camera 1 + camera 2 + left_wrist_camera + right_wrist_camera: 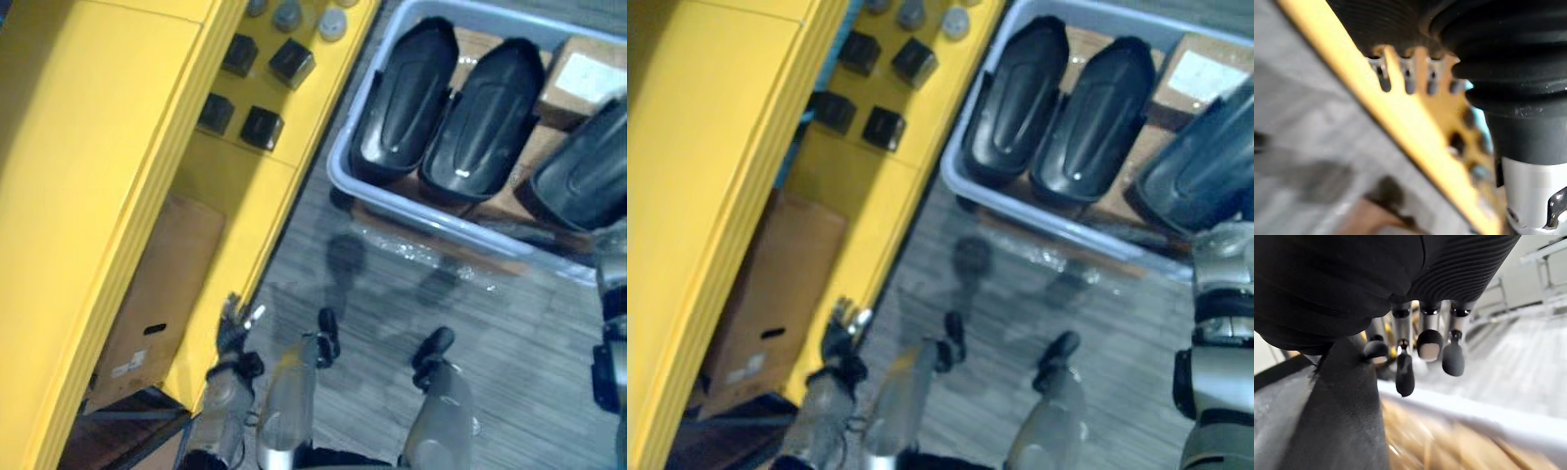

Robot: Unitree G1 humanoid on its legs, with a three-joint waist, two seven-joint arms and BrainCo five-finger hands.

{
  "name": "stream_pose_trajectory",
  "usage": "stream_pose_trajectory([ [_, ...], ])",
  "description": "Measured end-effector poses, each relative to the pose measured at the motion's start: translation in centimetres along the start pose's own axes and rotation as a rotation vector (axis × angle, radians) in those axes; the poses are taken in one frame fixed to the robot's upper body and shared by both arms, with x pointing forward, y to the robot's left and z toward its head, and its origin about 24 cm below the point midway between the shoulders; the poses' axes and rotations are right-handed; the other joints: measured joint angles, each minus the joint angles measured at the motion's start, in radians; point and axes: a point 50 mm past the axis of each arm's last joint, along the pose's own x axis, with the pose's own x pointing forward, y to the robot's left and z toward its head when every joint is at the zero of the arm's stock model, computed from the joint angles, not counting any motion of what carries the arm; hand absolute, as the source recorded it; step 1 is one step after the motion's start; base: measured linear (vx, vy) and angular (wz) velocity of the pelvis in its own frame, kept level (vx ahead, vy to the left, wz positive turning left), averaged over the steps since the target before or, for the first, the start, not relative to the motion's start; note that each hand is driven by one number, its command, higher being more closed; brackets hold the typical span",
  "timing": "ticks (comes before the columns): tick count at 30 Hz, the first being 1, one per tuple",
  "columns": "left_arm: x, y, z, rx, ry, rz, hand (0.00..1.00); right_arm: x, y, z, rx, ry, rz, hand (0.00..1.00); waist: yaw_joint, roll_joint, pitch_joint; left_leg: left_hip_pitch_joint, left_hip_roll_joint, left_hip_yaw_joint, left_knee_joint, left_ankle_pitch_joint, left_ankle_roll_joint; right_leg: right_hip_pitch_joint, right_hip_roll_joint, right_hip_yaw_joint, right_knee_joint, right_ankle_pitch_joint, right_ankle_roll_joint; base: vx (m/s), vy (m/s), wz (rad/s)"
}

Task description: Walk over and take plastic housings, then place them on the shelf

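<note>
Three black plastic housings lie side by side in a grey bin (431, 220) on the floor ahead: one on the left (404, 93), one in the middle (485, 117), one on the right (588, 176). My right hand (1221, 247) is at the near end of the right housing (1342, 406). Its fingers (1404, 372) have just closed on that housing, gripping its wall. My left hand (233, 333) hangs low beside the yellow shelf (118, 147), with straight fingers (1409, 81) and nothing in it.
Several small black blocks (291, 61) and grey round parts (287, 15) sit on the yellow shelf's far end. A cardboard box (157, 294) lies under the shelf. Another cardboard box (588, 83) sits in the bin behind the housings. Grey floor lies between the shelf and the bin.
</note>
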Motion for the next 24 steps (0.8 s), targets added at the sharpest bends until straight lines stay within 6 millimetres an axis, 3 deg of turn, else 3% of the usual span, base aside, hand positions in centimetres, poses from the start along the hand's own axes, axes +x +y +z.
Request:
stream_pose_trajectory([
  [2, -0.2, 0.1, 2.2, 0.037, -0.075, -0.021, 0.0, -0.5, -0.2, 0.1, 0.034, -0.019, -0.038, 1.0, -0.013, -0.019, 0.005, 0.031, 0.006, 0.001, -0.008, -0.001, -0.001, 0.035, 0.011, -0.001, -0.017, -0.001, -0.001, -0.02, 0.006, -0.03],
  [8, -1.6, 0.1, 4.8, 0.033, -0.152, -0.105, 0.0, -2.4, -0.1, -1.2, 0.048, -0.044, -0.089, 1.0, -0.028, -0.059, -0.007, 0.145, 0.001, 0.005, -0.081, 0.01, -0.016, 0.158, 0.037, -0.017, -0.114, 0.029, 0.018, 0.03, -0.004, 0.0],
  [11, -2.0, -0.8, 6.4, 0.078, -0.224, -0.194, 0.0, -3.6, 0.0, -1.3, 0.048, -0.087, -0.097, 1.0, -0.029, -0.093, -0.061, 0.172, 0.003, 0.013, -0.121, 0.02, -0.025, 0.193, 0.059, -0.027, -0.18, 0.054, 0.02, 0.08, -0.022, -0.04],
  [18, -1.4, -5.8, 10.4, 0.115, -0.382, -0.469, 0.0, -6.4, 0.0, 2.4, 0.088, -0.355, -0.119, 1.0, -0.045, -0.127, -0.182, 0.293, 0.001, 0.044, -0.192, 0.019, -0.032, 0.321, 0.092, -0.022, -0.315, 0.108, 0.019, 0.09, 0.005, -0.08],
  [19, -1.0, -6.9, 10.8, 0.147, -0.385, -0.518, 0.0, -7.5, 0.6, 3.3, 0.102, -0.417, -0.095, 1.0, -0.05, -0.144, -0.213, 0.318, 0.001, 0.06, -0.209, 0.018, -0.037, 0.337, 0.096, -0.018, -0.333, 0.111, 0.02, 0.04, 0.005, -0.21],
  [24, 2.5, -8.4, 10.5, 0.173, -0.298, -0.434, 0.0, -11.3, 2.4, 6.1, 0.139, -0.635, -0.021, 1.0, -0.067, -0.175, -0.284, 0.381, -0.001, 0.09, -0.259, 0.024, -0.049, 0.381, 0.111, 0.007, -0.385, 0.136, 0.018, 0.0, 0.003, -0.21],
])
